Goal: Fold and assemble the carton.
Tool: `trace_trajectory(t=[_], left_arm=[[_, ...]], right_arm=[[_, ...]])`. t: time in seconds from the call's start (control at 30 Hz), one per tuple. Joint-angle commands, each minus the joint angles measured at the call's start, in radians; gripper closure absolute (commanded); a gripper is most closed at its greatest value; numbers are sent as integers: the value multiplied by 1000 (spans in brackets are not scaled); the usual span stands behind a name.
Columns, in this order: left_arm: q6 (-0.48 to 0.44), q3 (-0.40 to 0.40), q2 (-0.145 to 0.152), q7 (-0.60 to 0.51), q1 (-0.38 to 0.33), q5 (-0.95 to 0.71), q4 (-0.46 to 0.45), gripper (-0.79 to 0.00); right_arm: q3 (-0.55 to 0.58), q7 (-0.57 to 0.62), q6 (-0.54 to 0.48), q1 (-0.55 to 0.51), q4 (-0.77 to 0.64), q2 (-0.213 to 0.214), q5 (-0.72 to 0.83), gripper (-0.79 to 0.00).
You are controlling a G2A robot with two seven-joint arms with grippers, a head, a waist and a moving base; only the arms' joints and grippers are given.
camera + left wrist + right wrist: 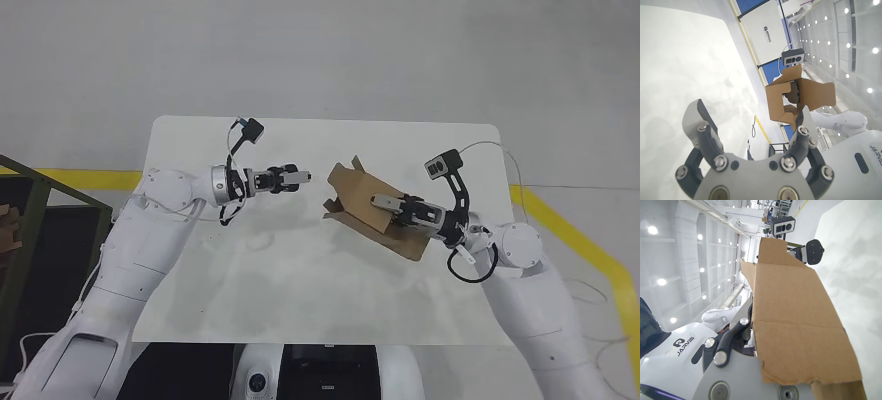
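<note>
Carton (365,195): tilted up, loose flaps (819,94) offered across for folding.
Right gripper (385,204): clamped on carton wall, steadying it.
Left gripper (751,106): spread wide, empty, facing flaps.

white rounded-corner rectangular table (300,290), faint grey smudges on top | yellow tape line (80,177) on grey floor (320,60), at both sides of table | dark green metal frame (36,215) at table's left | white perforated panel (761,37) upright beyond table | round ceiling lights (875,50)
</note>
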Motion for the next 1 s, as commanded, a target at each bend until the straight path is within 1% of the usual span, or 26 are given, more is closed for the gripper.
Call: trace_trajectory(t=[0.0, 0.3, 0.43, 0.57, 0.63, 0.73, 0.83, 0.97], left_arm=[[1, 1, 0, -1, -1, -1, 0, -785], [1, 1, 0, -1, -1, -1, 0, -785], [-7, -11, 0, 124, 8, 84, -22, -785], [-98, -25, -1, 239, 19, 168, -12, -785], [-189, -22, -1, 266, 20, 225, 3, -785], [-368, -12, -1, 308, 17, 348, 37, -785], [-457, 3, -8, 390, 7, 427, 88, -785], [-583, 12, -18, 516, 2, 522, 120, -785]], right_arm=[[0, -1, 3, 4, 5, 0, 8, 0], [0, -1, 3, 4, 5, 0, 8, 0], [0, -1, 3, 4, 5, 0, 8, 0], [0, -1, 3, 4, 5, 0, 8, 0], [0, -1, 3, 4, 5, 0, 8, 0], [0, -1, 3, 4, 5, 0, 8, 0], [0, -1, 3, 4, 5, 0, 8, 0], [0, -1, 3, 4, 5, 0, 8, 0]])
